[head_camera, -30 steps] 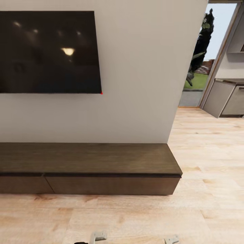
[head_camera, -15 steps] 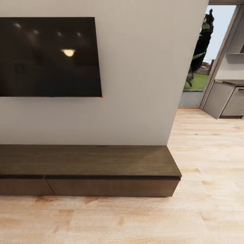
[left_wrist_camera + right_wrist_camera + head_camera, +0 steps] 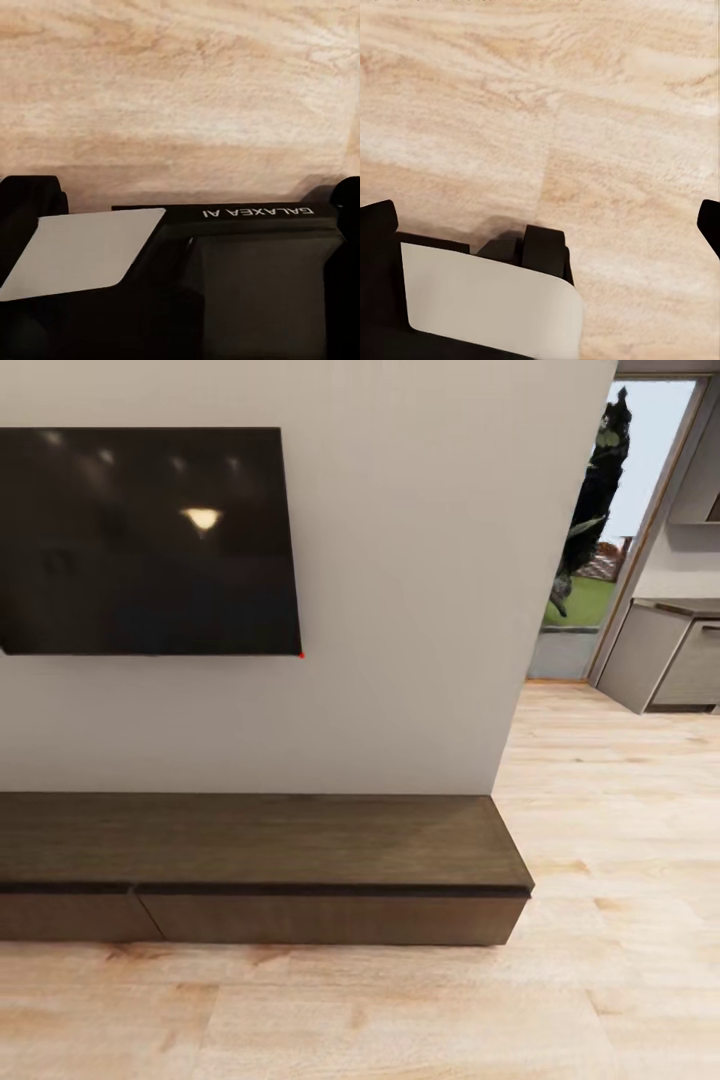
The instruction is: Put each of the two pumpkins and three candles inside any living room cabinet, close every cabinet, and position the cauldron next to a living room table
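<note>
The cabinet (image 3: pixel 260 840) is a long, low dark brown unit against the white wall, and its flat drawer fronts (image 3: pixel 330 920) are shut flush. Its top is bare. In the left wrist view my left gripper (image 3: pixel 196 187) hangs over the wood floor and the robot's black base, its dark fingers (image 3: pixel 30 199) wide apart with nothing between them. My right gripper (image 3: pixel 547 217) also hangs over the floor with its fingers (image 3: pixel 376 221) spread and nothing held. The pumpkins, candles, cauldron and table are out of view.
A large black TV (image 3: pixel 145 540) hangs on the wall above the cabinet. Light wood floor (image 3: pixel 600 880) runs past the cabinet's right end to a doorway (image 3: pixel 600 530), with grey kitchen units (image 3: pixel 670 655) beyond.
The head camera has shifted, so the TV and cabinet sit lower in the picture. The gripper tips seen at the bottom edge a second ago have left the head view.
</note>
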Tool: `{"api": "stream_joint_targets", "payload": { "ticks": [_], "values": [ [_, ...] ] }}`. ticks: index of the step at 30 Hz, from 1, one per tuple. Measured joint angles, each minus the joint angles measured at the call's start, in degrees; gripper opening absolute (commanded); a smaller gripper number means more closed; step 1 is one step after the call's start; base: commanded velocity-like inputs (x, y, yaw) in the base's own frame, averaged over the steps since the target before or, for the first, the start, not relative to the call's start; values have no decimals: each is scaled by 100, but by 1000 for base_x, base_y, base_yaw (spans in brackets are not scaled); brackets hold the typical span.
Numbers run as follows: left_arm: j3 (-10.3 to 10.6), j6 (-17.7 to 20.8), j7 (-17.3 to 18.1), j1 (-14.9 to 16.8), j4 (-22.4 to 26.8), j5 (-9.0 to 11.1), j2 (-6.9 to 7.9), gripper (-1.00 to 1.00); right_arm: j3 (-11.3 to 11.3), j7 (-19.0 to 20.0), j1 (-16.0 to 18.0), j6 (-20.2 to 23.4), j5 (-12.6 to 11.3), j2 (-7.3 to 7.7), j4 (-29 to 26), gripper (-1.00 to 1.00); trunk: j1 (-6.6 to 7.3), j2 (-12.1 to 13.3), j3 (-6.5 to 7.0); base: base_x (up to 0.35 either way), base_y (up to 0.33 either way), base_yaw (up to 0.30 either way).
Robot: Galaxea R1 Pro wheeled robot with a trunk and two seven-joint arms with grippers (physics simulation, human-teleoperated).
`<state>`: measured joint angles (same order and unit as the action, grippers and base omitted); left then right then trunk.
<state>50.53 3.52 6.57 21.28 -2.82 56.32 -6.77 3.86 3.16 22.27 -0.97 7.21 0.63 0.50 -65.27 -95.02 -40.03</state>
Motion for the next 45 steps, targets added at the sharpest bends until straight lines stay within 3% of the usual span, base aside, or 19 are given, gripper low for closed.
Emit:
{"api": "stream_joint_targets", "payload": {
  "ticks": [20,26,45],
  "values": [
    [-11,9,-39,-71,-16,23,14,100,-1,0,-3,0,0,0,2,100,439,802,359,0,0,0],
    [-16,2,-654,-71,-17,28,17,100,0,1,-4,0,0,-1,0,100,571,1043,467,0,0,0],
    [-26,9,-1122,-169,-17,35,34,100,0,0,-3,0,0,-1,2,100,988,1805,808,0,0,0]
  ]
}}
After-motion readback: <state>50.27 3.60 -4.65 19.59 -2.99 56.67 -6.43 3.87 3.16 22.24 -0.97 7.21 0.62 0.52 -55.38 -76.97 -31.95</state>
